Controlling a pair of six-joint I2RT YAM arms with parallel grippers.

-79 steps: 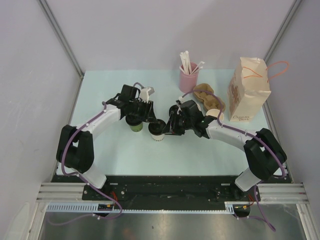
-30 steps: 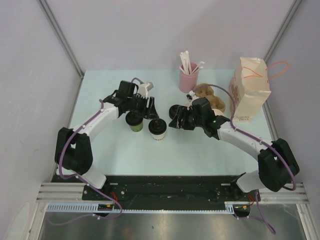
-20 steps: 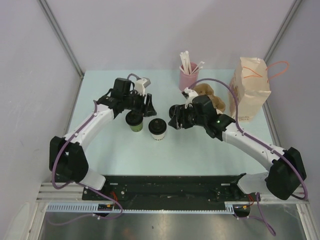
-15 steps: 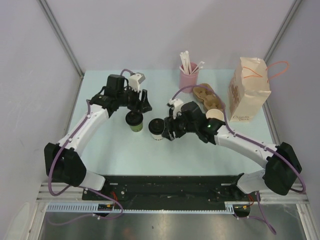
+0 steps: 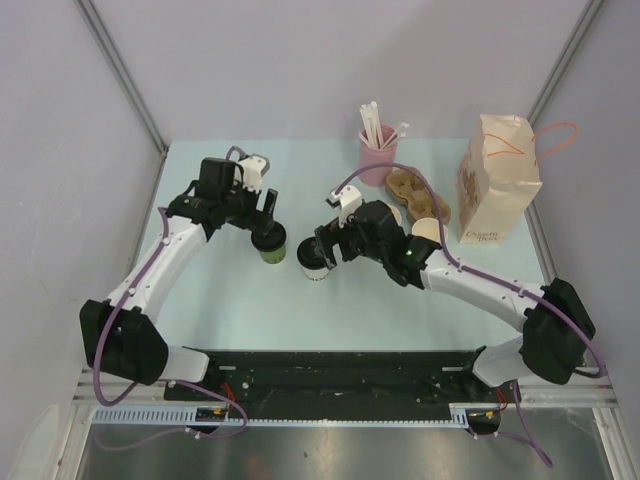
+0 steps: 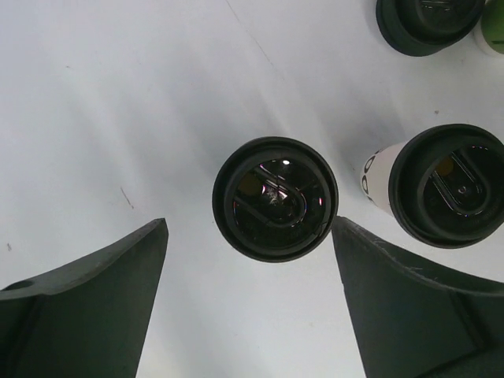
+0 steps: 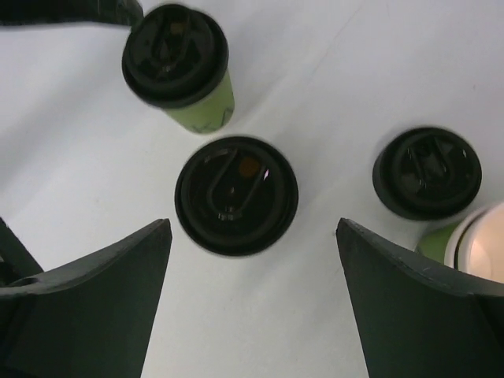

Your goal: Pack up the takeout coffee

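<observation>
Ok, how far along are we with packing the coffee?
Done: the green cup and white cup both stand lidded on the table. In hand: nothing gripped; the left gripper hangs open over the green cup, the right gripper open over the white one. Left: lid the other cups, set the cups in the brown carrier and put it in the bag at the far right.

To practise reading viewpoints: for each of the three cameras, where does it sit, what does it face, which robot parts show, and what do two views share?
Top camera: above and behind the bases, looking down on the table; left arm and right arm show whole.
Left wrist: on the left arm, facing straight down at the green cup; the open left gripper shows.
Right wrist: on the right arm, facing straight down at the white cup; the open right gripper shows.
Shared: both wrist views show both cups.
</observation>
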